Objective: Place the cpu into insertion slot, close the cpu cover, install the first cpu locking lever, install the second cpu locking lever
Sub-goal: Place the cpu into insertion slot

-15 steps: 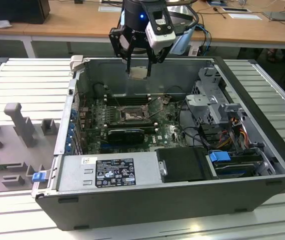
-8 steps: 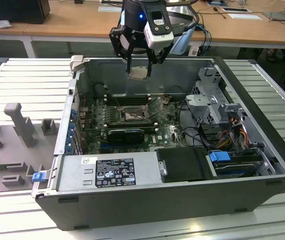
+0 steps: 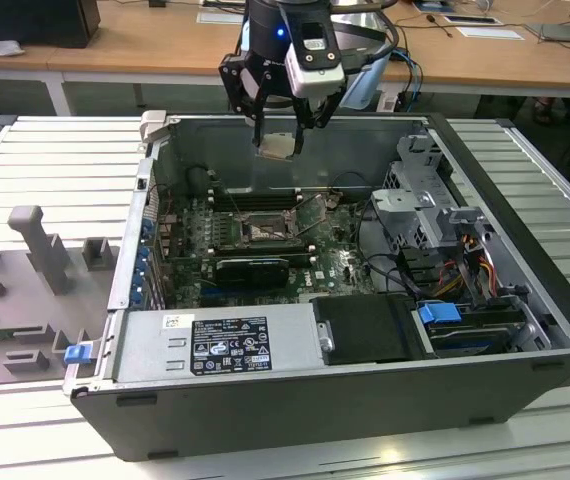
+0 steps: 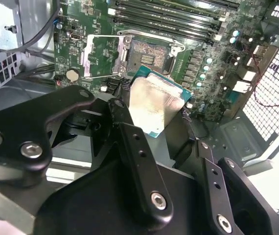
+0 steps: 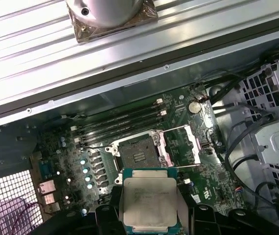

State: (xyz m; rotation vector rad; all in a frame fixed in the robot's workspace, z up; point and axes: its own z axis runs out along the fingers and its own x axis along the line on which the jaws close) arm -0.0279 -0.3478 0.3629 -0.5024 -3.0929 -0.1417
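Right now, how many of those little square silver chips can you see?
1. The cpu is held in the end effector above the open computer case. The insertion slot on the board is empty. Another could be hidden under the case's parts.

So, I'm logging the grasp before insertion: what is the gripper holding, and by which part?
The gripper holds the cpu, pinched by two opposite side edges, clear of the insertion slot.
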